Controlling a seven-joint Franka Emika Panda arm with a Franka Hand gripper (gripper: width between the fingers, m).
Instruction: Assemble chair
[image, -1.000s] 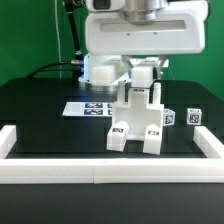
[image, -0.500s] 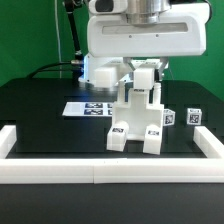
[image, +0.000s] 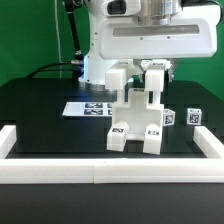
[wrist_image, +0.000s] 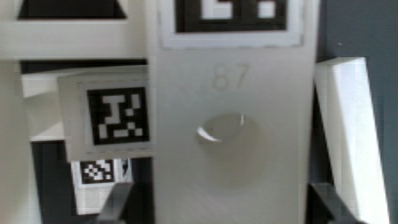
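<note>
The chair (image: 138, 125) stands part-built on the black table, a white blocky assembly with marker tags on its two front legs. My gripper (image: 148, 82) hangs straight above it and is shut on the level white part at its top. In the wrist view this part (wrist_image: 222, 120) is a wide flat white face with a round dimple and a tag at one end. It fills the gap in my gripper (wrist_image: 222, 205), with dark fingers (wrist_image: 118, 200) on either side of it. Beside it shows another tagged white chair part (wrist_image: 111, 108).
The marker board (image: 84, 108) lies flat behind the chair, toward the exterior view's left. Two small tagged white cubes (image: 193, 117) sit at the exterior view's right. A long low white border rail (image: 100, 172) runs along the front and up both sides.
The hand has shifted toward the exterior view's right while still closed on the top part. The chair has stayed where it was.
</note>
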